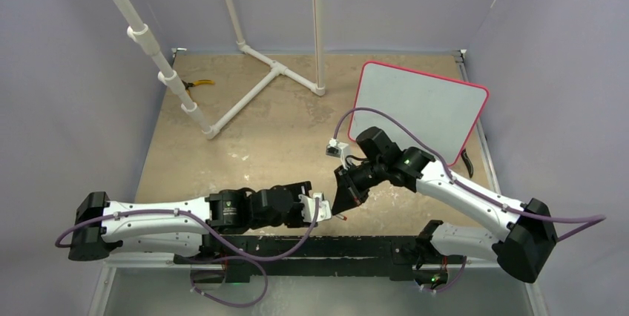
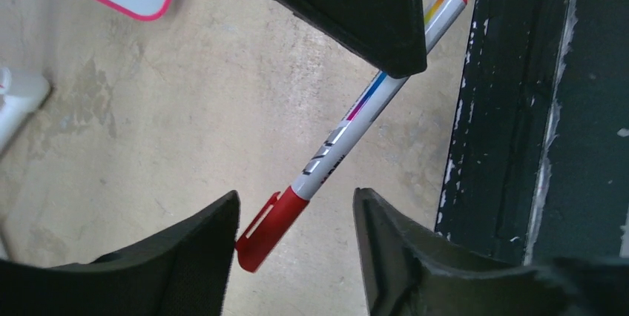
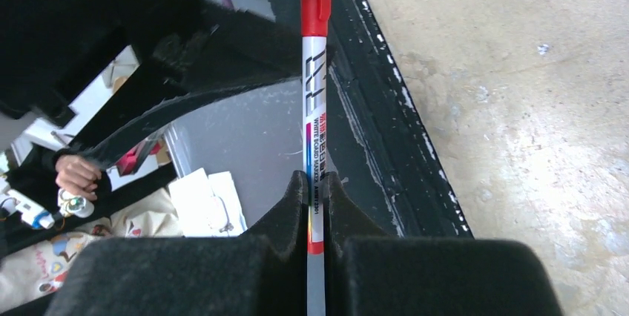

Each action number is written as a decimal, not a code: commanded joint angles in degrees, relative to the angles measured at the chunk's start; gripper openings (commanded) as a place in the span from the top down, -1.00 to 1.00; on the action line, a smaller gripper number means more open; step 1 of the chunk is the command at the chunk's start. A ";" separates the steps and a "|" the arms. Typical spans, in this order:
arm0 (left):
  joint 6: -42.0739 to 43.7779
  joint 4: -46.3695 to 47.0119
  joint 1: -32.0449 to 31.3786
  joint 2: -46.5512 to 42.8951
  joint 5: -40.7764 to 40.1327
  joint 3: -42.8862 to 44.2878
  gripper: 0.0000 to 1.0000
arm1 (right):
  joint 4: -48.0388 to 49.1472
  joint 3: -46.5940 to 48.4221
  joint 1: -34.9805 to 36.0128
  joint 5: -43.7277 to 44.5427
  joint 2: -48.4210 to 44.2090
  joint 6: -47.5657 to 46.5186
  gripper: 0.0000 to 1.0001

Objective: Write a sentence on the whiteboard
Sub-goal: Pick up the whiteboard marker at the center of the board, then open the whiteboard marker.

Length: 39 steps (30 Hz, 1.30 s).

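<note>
Both arms wear smooth white shells dotted with small dark screws, set between chunky black joint housings: the left arm (image 1: 152,219) and the right arm (image 1: 475,199) look alike. A purple cable (image 1: 371,110) loops along each. A green light (image 1: 406,160) glows on the right wrist. The fingers (image 2: 185,264) are matte black with ridged edges.

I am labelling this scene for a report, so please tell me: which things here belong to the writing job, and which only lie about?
For the job:
- whiteboard
- marker, gripped by the right pincer
- left pincer, open around the red cap

Lying about:
- white pipe frame
- yellow-handled pliers
</note>
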 commanded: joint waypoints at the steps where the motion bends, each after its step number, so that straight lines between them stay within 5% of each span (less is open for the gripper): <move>1: 1.02 0.63 -1.63 0.51 -2.43 0.08 0.07 | -1.02 3.74 0.30 -3.60 -1.34 -2.88 1.00; 8: -0.03 -0.11 -3.70 2.47 -4.83 0.88 1.00 | -1.53 4.91 0.30 -1.75 -1.66 -2.03 1.00; 13: -1.10 -0.16 -4.32 2.52 -5.03 0.99 1.00 | 2.42 3.75 0.30 0.22 -3.15 1.47 1.00; 18: -2.14 0.22 -4.32 0.80 -4.54 0.76 1.00 | 7.53 1.19 0.30 1.50 -4.39 3.47 0.12; 21: -2.58 0.43 -4.27 0.45 -4.10 0.73 1.00 | 10.25 -0.04 0.30 1.13 -4.37 4.97 -0.09; 39: -7.26 0.66 -1.40 2.01 2.47 2.39 1.00 | 21.62 -6.52 1.86 0.86 -4.55 12.45 -0.07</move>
